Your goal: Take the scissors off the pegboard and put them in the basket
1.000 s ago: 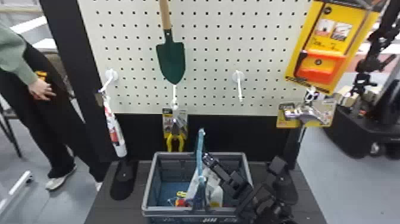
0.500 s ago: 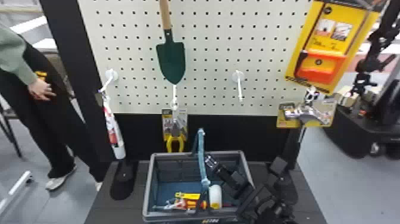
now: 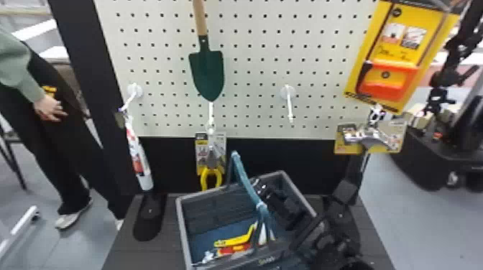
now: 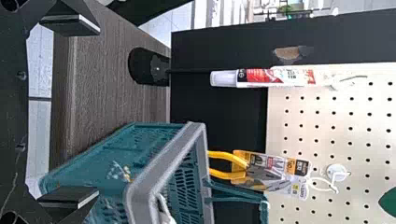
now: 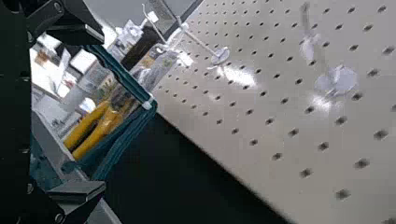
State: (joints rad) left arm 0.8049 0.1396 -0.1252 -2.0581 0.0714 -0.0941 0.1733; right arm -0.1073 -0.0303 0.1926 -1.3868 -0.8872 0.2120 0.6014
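Note:
My right gripper point(image 3: 264, 186) is over the right part of the basket point(image 3: 181, 226), close to its teal handle point(image 3: 244, 177). In the right wrist view, the right gripper point(image 5: 100, 109) stands open, the handle point(image 5: 123, 77) crossing beyond its parted fingers. Inside the basket lie a yellow item point(image 3: 235, 240), something red and something white; I cannot tell whether scissors are among them. The pegboard point(image 3: 251, 71) has a bare hook point(image 3: 289, 107) right of the trowel. In the left wrist view, the left gripper point(image 4: 95, 112) is open, with the basket point(image 4: 163, 163) beyond its fingers.
A green trowel point(image 3: 207, 71), yellow-handled pliers point(image 3: 211, 176), a white-and-red tube point(image 3: 138, 161) and a yellow-carded tool point(image 3: 391, 54) hang at the board. A metal tool point(image 3: 370, 136) hangs at right. The basket stands on a dark wooden base point(image 3: 124, 251).
The basket has turned, its back rim now slanting up to the right. Its handle has shifted and leans differently, and the things inside have shifted. My right gripper has stayed in nearly the same place.

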